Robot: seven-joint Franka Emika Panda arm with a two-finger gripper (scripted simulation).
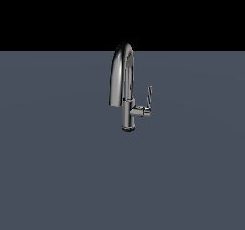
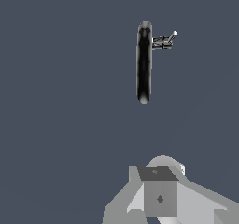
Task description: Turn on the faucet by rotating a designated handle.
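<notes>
- The gripper (image 2: 161, 197) shows only as grey blocks in the wrist view; whether its jaws are spread or pressed together cannot be told.
- The faucet (image 1: 125, 87) stands upper centre in the exterior view, well apart from the gripper.
- The handle (image 1: 149, 98) rises from the stub on the exterior view's right.
- No writing is readable.

The gripper (image 2: 161, 197) is being cut off by the wrist view's edge, though its fingertips are lying in frame, and its jaw state cannot be told; the exterior view is not showing it at all. Seen from above, the faucet (image 2: 144, 62) is hiding its own base, and the handle (image 2: 171, 38) at its 2 o'clock is appearing too small for detail.
</notes>
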